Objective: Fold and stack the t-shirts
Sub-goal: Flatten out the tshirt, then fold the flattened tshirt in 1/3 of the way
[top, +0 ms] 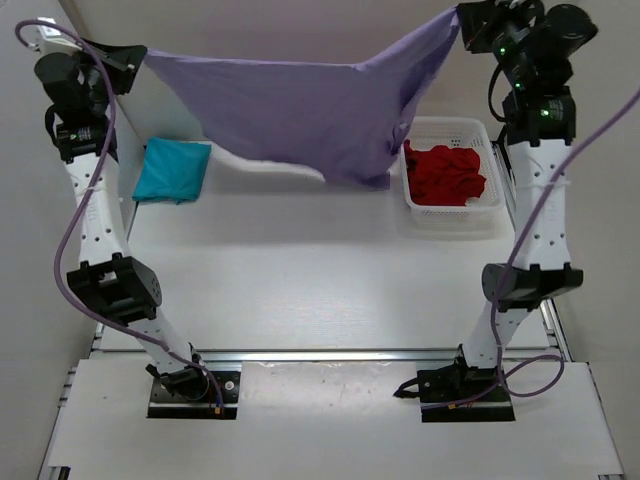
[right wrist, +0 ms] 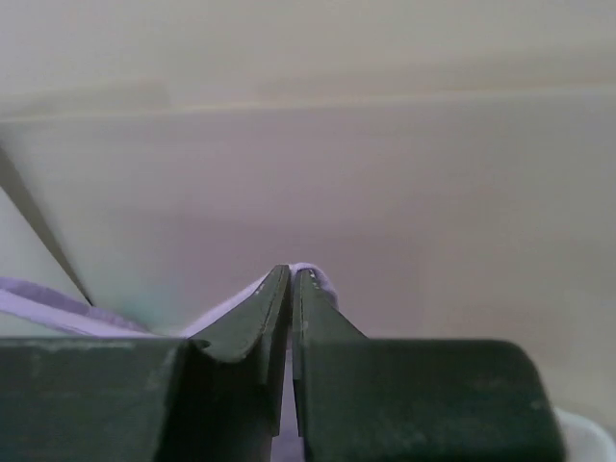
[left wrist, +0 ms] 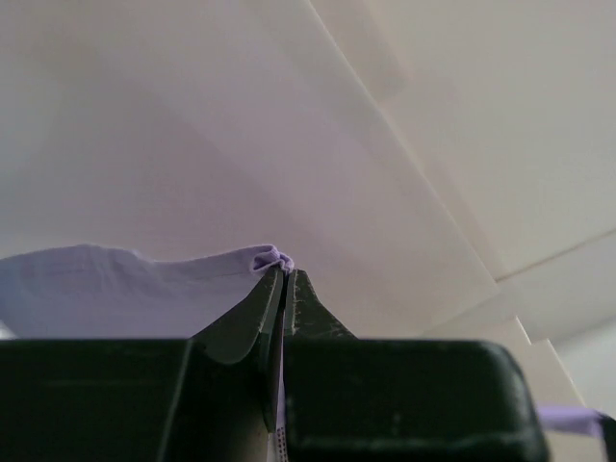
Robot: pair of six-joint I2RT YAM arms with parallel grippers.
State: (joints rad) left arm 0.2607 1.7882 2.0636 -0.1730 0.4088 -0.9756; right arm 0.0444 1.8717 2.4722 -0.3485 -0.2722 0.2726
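Table (top: 300, 270) partly hidden — lavender shirt (top: 300, 110) hangs across.

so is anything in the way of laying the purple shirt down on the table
Nothing visible lies on the table before the purple shirt. The teal shirt sits off left; the basket with the red shirt stands right, close to the drooping hem.
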